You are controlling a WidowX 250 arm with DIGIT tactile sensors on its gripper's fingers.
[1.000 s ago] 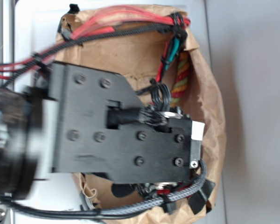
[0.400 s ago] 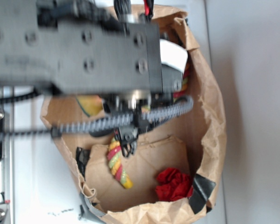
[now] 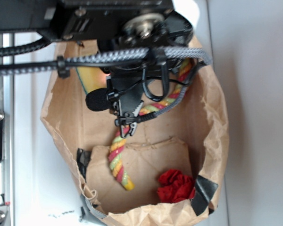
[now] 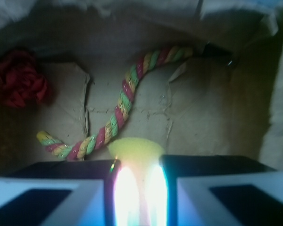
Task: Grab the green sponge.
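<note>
Reaching down into the brown paper bag (image 3: 212, 141), the gripper (image 4: 137, 188) sits at the bottom centre of the wrist view with its two pads close together and the green sponge (image 4: 134, 150) squeezed between them; a yellow wedge of foam pokes out just above the pads. So the claw is clenched on the sponge, though glare washes out the contact zone and I cannot tell how deep the foam sits. In the exterior view a strip of that sponge shows in the upper left of the bag, mostly hidden under the arm.

The main risk, as I judge it, is a shallow pinch. Foam compresses and springs back, so if only the tip is held, lifting could let it squirt out and drop onto the bag floor.

A second risk is the twisted rope (image 3: 119, 160), which runs through the middle of the frame right beside the fingers in the exterior view. A finger or the dangling cable (image 3: 132, 56) might snag it on the way up.

The bag walls are soft and crumpled, so a sideways exit could drag the whole bag. The red cloth wad (image 3: 175, 185), lower right, lies well apart.
</note>
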